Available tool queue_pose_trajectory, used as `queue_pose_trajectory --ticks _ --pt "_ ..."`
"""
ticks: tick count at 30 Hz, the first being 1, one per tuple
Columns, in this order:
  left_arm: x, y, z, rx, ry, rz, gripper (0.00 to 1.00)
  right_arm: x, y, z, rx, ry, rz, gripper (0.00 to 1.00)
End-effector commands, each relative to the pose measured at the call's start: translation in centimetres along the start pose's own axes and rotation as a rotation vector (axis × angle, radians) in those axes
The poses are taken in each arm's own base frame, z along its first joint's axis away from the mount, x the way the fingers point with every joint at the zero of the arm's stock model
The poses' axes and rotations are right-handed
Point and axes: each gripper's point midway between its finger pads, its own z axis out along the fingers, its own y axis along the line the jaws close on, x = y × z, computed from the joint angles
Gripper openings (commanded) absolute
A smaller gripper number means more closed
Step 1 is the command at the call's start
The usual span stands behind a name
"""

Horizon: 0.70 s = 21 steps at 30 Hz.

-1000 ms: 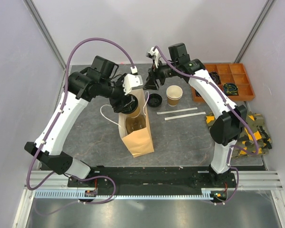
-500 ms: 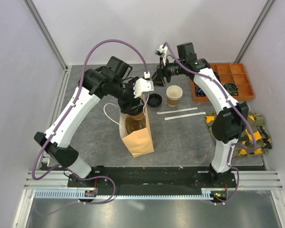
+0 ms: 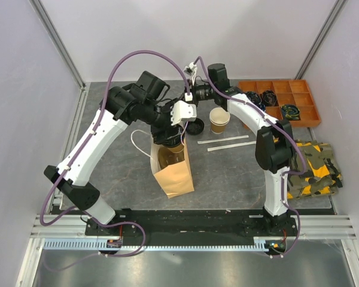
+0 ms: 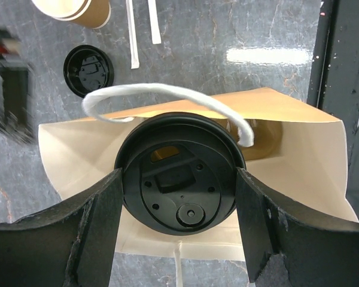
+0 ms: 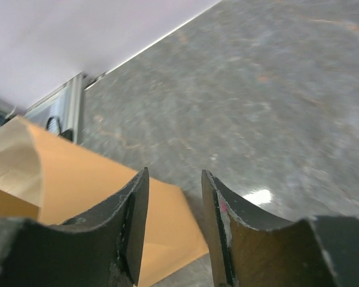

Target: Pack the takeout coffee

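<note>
**Over the bag mouth: lidded cup in the left gripper**

Between the fingers of the left gripper (image 4: 178, 182) sat a lidded cup (image 4: 185, 155). Both fingers pressed the sides at lid height, and only the black lid showed from above. Directly below the gripper stood the open paper bag (image 4: 299, 155). One white handle (image 4: 167, 92) arched across its mouth just beyond the lid. A tan rounded shape lay deeper in the bag; I couldn't tell what it was.

Ahead of the fingertips and off to one side, an open cup (image 3: 219, 119) and a loose lid (image 3: 195, 125) stood on the counter (image 3: 227, 173), just beside each other.

The right gripper (image 5: 175, 173) had its jaws partly apart with nothing between them, and the bag's edge lay below.

Handling, as judged:
- The kraft cup is probably light, and its thin wall would dent under a hard pinch.
- The snapped-on lid stiffens the top band, so that is the best place to hold it.
- The plastic lid looked smooth and could slip.
- Whether the cup was filled couldn't be told, so keep it upright.
- The bag is soft, and the handle may snag the cup on the way down.
</note>
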Motion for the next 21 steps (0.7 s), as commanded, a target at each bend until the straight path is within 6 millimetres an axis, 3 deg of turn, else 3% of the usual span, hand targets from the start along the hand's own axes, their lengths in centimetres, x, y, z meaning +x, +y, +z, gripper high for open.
queue_pose_trajectory --ticks 1,2,4,5,6,8,14,21 --pt "-0.9 -1.3 -0.9 0.001 -0.009 0.003 0.4 -0.1 4.0 -1.1 -0.149 0.011 -0.144 0.46" --pt "-1.0 -1.8 -0.9 0.01 -0.007 0.006 0.4 1.9 4.3 -1.6 -0.16 0.056 -0.173 0.45" --pt "-0.6 -2.4 -0.8 0.014 0.012 0.011 0.4 2.5 5.9 -2.9 -0.177 0.082 -0.249 0.45" --pt "-0.4 -2.8 -0.7 0.022 0.02 0.015 0.4 4.4 6.7 -3.6 -0.185 0.138 -0.194 0.45" --pt "-0.3 -3.0 -0.7 0.023 0.025 0.013 0.4 4.7 7.2 -4.1 -0.2 0.15 -0.305 0.45" --pt "-0.2 -3.6 -0.6 0.04 0.034 0.012 0.39 6.3 8.4 -5.2 -0.217 0.208 -0.288 0.46" --pt "0.1 -5.5 -0.2 0.09 0.053 0.026 0.38 7.2 9.7 -6.2 -0.249 0.223 -0.36 0.47" --pt "0.6 -7.5 0.6 0.148 0.075 0.057 0.38 8.8 11.5 -7.4 -0.334 0.261 -0.571 0.49"
